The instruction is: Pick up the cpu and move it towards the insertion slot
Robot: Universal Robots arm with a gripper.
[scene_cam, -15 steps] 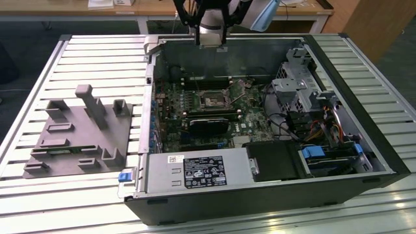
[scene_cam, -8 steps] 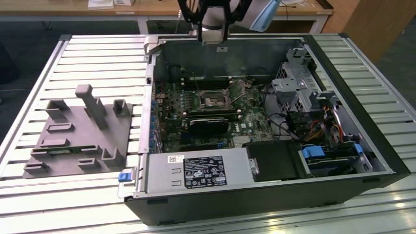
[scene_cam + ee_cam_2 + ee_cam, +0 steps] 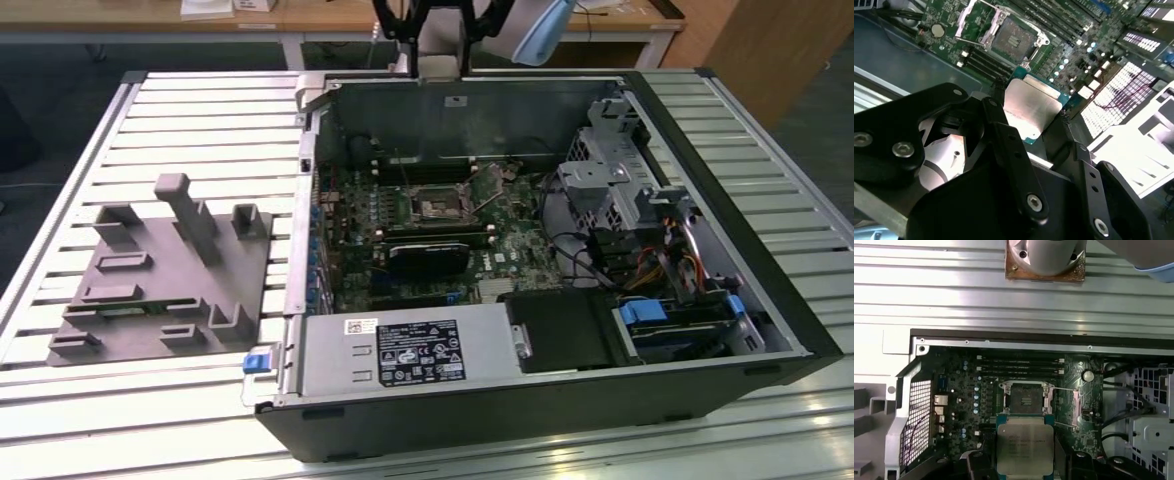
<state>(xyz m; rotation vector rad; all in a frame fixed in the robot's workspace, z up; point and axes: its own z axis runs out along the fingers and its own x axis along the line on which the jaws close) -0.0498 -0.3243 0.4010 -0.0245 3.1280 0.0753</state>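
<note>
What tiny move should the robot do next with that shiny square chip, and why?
Probably a short carry toward the dark square socket with the shiny metal frame, staying raised. In both wrist views the black tool grips the silvery square chip by its edges, and the chip sits just short of the socket, not over it. The socket looks open and bare inside, so nothing seems to block the way.
</note>
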